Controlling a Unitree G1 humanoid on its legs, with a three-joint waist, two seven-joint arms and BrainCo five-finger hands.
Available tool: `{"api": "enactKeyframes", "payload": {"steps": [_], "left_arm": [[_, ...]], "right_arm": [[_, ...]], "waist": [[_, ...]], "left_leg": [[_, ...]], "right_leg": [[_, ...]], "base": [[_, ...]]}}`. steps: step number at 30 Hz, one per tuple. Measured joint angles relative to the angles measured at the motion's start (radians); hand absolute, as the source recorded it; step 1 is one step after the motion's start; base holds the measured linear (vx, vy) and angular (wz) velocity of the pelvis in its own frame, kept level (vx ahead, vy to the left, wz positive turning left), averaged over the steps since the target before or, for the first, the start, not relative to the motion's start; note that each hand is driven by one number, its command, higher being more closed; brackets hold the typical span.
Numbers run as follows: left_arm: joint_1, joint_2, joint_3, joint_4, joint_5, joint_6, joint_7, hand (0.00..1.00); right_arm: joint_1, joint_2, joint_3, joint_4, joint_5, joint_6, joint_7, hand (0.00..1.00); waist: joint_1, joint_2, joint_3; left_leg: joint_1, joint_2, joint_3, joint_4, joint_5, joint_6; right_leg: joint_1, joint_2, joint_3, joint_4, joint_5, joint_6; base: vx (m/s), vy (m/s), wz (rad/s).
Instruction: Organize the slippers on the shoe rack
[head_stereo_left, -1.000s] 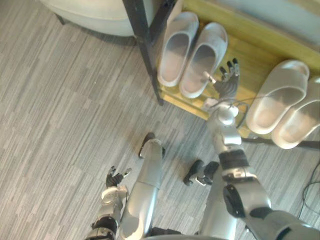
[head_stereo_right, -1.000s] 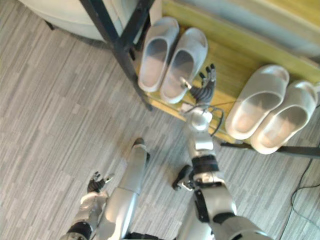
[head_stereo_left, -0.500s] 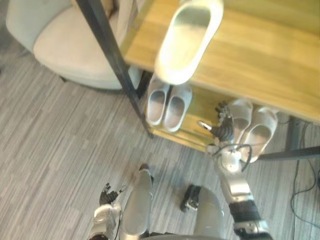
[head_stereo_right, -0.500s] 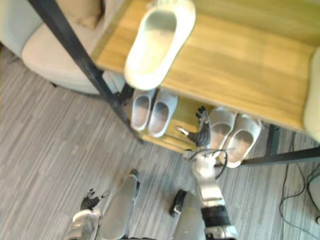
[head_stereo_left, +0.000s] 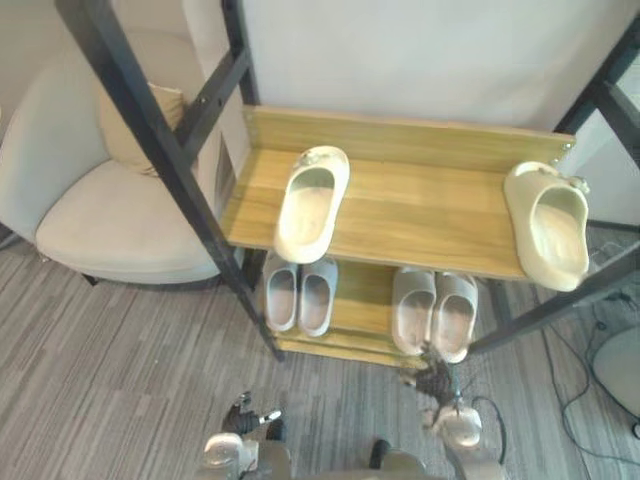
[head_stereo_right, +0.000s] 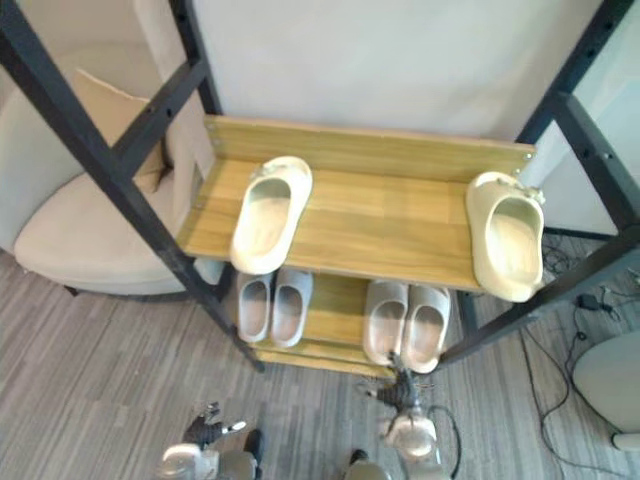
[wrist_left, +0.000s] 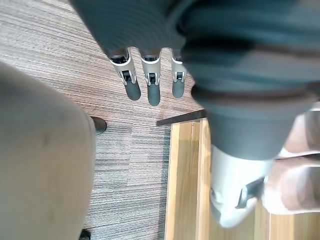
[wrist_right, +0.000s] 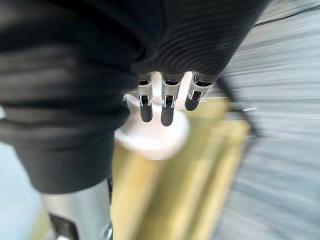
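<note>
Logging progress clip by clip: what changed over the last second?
The camera swung up, taking in the whole rack. The right hand, open, drew back from between the left pair and right pair to the lower shelf's front edge. Nothing grasped or released. Both pairs stayed put; the left hand moved too.

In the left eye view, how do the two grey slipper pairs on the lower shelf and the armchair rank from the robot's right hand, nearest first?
From the right hand:
1. right-side grey pair, on the lower shelf, just beyond the hand.
2. left-side grey pair, at the same shelf's other end.
3. armchair, beyond the rack on its left side.
</note>
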Motion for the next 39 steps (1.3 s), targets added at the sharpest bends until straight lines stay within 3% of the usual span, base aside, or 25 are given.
{"api": "enactKeyframes", "payload": {"steps": [7, 12, 15, 23, 27, 39], "left_arm": [[-0.002, 0.002, -0.094, -0.041, 0.013, 0.0, 0.003, 0.0], [0.001, 0.028, -0.225, -0.248, 0.007, -0.005, 0.0, 0.0], [0.02, 0.058, -0.317, -0.474, -0.021, -0.029, -0.023, 0.0], [0.003, 0.066, -0.544, -0.704, -0.106, -0.047, -0.104, 0.0], [-0.069, 0.062, -0.631, -0.798, -0.141, -0.051, -0.1, 0.0], [-0.195, 0.069, -0.59, -1.037, -0.246, -0.075, -0.008, 0.0]], "right_arm": [[0.001, 0.022, -0.068, 0.181, 0.006, 0.004, -0.015, 0.0], [-0.01, 0.017, -0.108, 0.258, 0.032, 0.008, -0.044, 0.0], [-0.028, 0.017, -0.126, 0.293, 0.044, 0.007, -0.048, 0.0], [-0.027, 0.017, -0.142, 0.301, 0.042, 0.007, -0.049, 0.0], [-0.032, 0.011, -0.12, 0.298, 0.041, 0.007, -0.05, 0.0], [-0.033, 0.001, -0.059, 0.295, 0.04, 0.007, -0.071, 0.0]], "waist": [[-0.004, 0.017, -0.023], [-0.01, 0.016, -0.029], [-0.019, 0.018, -0.033], [-0.037, 0.042, -0.067], [-0.041, 0.04, -0.07], [-0.044, 0.03, -0.083]], "left_leg": [[0.053, 0.006, 0.01, -0.08, 0.032, 0.001], [0.083, 0.004, 0.015, -0.099, 0.036, 0.002], [0.086, 0.001, 0.009, -0.099, 0.037, 0.003], [0.11, -0.001, -0.001, -0.119, 0.039, 0.006], [0.112, -0.001, 0.0, -0.122, 0.04, 0.007], [0.145, -0.002, 0.001, -0.157, 0.047, 0.008]], "right_leg": [[0.023, 0.013, 0.018, -0.054, 0.024, -0.001], [0.053, 0.015, 0.021, -0.083, 0.037, 0.0], [0.058, 0.013, 0.016, -0.084, 0.037, 0.0], [0.089, 0.013, 0.002, -0.102, 0.037, -0.001], [0.089, 0.013, 0.003, -0.102, 0.037, -0.001], [0.119, 0.013, 0.005, -0.117, 0.036, -0.003]], "base": [[0.0, -0.003, -0.08], [0.01, -0.002, -0.04], [0.01, 0.0, 0.03], [0.01, -0.001, 0.04], [0.0, 0.0, 0.0], [0.01, 0.001, 0.0]]}}
